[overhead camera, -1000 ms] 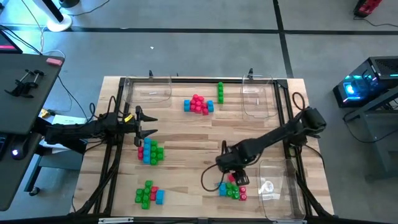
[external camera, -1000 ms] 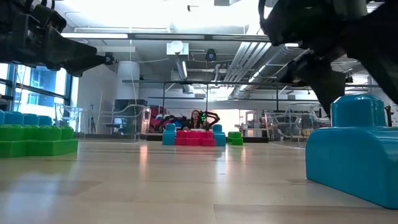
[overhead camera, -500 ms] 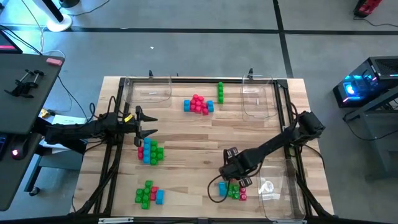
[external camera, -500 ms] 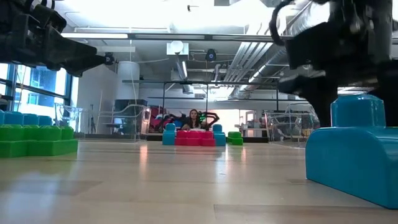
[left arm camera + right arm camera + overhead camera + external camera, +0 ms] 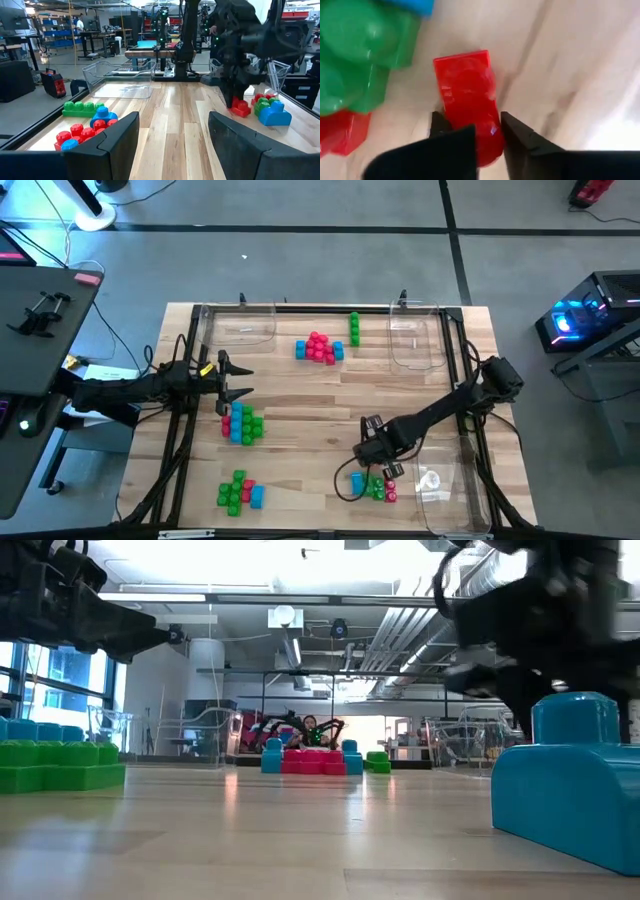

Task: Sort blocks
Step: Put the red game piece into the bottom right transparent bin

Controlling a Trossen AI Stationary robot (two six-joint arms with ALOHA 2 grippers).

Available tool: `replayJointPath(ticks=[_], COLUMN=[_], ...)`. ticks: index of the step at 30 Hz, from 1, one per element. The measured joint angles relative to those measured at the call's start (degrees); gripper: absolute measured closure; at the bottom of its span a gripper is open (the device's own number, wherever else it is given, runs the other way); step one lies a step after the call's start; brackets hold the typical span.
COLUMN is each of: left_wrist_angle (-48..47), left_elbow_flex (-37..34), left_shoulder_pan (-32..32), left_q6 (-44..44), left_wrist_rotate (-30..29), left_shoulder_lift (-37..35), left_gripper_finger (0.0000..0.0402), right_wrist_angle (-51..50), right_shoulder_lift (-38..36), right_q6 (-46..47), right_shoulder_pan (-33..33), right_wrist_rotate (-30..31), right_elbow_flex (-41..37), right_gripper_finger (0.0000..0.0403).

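Small green, blue and red blocks lie in clusters on the wooden table: far middle [image 5: 320, 347], left middle [image 5: 242, 424], near left [image 5: 240, 491] and near right [image 5: 372, 485]. My right gripper [image 5: 386, 468] hangs over the near right cluster, shut on a red block [image 5: 467, 95], which also shows in the left wrist view [image 5: 240, 106]. My left gripper [image 5: 232, 378] waits at the table's left side, above the left middle cluster. It is open, with nothing between its fingers [image 5: 115, 135]. My right gripper pinches the red block between its two fingers, which sit on two opposite sides at one end [image 5: 490, 127]. The fingers come from above, pointing down. The block sits low beside the green blocks [image 5: 355, 55]; whether it still rests on the wood I cannot tell.
Clear plastic trays stand at the far left [image 5: 240, 325], the far right [image 5: 415, 340] and the near right edge [image 5: 440, 480]. A row of green blocks [image 5: 354, 328] lies next to the far cluster. Bare wood spans the table's middle.
My right gripper has gone down onto the near right cluster.
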Motion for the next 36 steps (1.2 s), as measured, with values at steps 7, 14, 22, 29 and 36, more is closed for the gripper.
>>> replayJointPath(ticks=[7, 14, 22, 29, 36], left_wrist_angle=[-0.1, -0.1, -0.2, -0.2, 0.0], left_elbow_flex=[0.0, 0.0, 0.0, 0.0, 0.0], left_shoulder_pan=[0.0, 0.0, 0.0, 0.0, 0.0], left_q6=[0.0, 0.0, 0.0, 0.0, 1.9], left_wrist_rotate=[0.0, 0.0, 0.0, 0.0, -0.2], left_shoulder_lift=[0.0, 0.0, 0.0, 0.0, 0.0], left_gripper_finger=[0.0174, 0.0174, 0.0174, 0.0174, 0.0174], right_wrist_angle=[-14.6, -29.3, -29.0, -22.9, -21.0], right_shoulder_lift=[-9.4, -24.9, -33.9, -33.4, -33.4], right_q6=[0.1, 19.0, 43.4, 58.5, 61.6], right_shoulder_pan=[-4.0, -3.0, 10.2, 16.4, 16.6], right_wrist_rotate=[3.9, -9.0, -21.2, -22.3, -24.9], right_elbow_flex=[4.0, 3.3, -2.7, -9.8, -8.1], right_gripper_finger=[0.0393, 0.0398, 0.0398, 0.0362, 0.0253])
